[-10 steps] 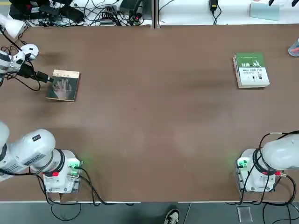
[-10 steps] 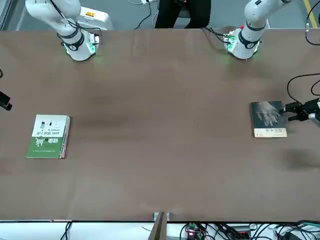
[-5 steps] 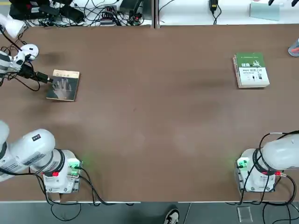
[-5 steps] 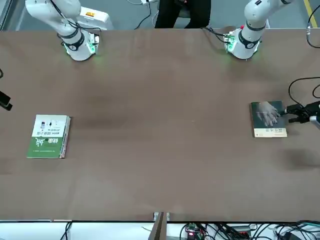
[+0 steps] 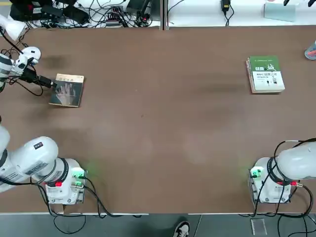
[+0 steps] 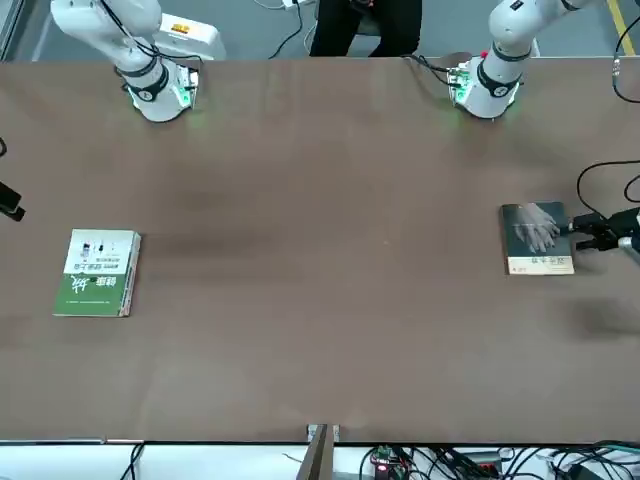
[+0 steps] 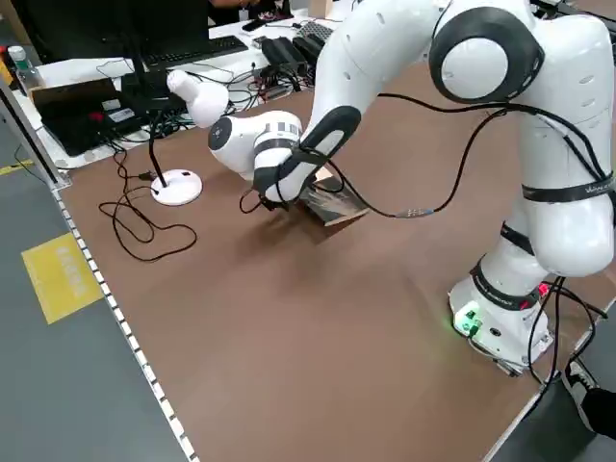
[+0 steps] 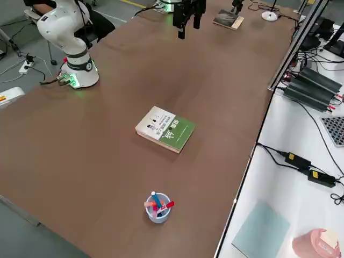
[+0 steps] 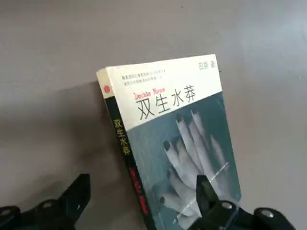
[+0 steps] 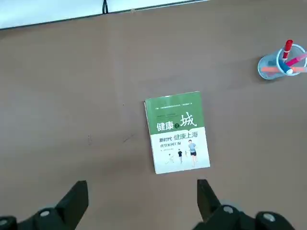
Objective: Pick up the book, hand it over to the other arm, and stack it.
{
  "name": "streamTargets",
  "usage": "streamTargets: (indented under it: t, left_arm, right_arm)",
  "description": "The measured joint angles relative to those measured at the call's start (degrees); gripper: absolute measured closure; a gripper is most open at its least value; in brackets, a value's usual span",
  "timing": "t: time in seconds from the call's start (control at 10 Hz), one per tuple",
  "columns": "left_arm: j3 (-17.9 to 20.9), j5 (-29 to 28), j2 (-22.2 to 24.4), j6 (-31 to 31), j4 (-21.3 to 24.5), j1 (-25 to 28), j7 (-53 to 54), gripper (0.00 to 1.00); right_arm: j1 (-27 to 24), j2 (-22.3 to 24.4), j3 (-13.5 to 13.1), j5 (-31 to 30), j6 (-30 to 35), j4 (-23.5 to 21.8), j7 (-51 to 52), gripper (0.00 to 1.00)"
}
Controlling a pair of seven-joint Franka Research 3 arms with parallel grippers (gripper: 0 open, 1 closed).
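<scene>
task at its first step: the book (image 5: 66, 90) lies flat on the table (image 5: 163, 123), unlifted. left gripper (image 9: 144, 191) wide open, straddling its spine edge, holding nothing. handover and stacking remain; right gripper (image 10: 139, 196) open, empty.

A robotics lab: bench arms (image 5: 34, 160), cable tangle (image 5: 74, 15), floor tape (image 7: 60, 279).

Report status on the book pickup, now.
Left gripper open, fingers straddling the book's spine edge. Book flat on table, ungrasped. Right gripper open, high above green-and-white book. Nothing in the way.
</scene>
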State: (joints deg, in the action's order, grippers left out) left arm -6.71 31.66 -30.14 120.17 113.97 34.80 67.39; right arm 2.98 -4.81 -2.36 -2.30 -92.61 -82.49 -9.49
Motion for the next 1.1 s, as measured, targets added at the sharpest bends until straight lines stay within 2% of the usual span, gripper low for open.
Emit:
streamTargets:
  t: [1.1]
  left_arm:
    - [-0.62,0.0,-1.25,-0.61,-1.43,-0.03,-0.12,0.07]
  right_arm:
    - [0.13,-0.05,0.42,0.38,0.09,-0.72,0.0,0.0]
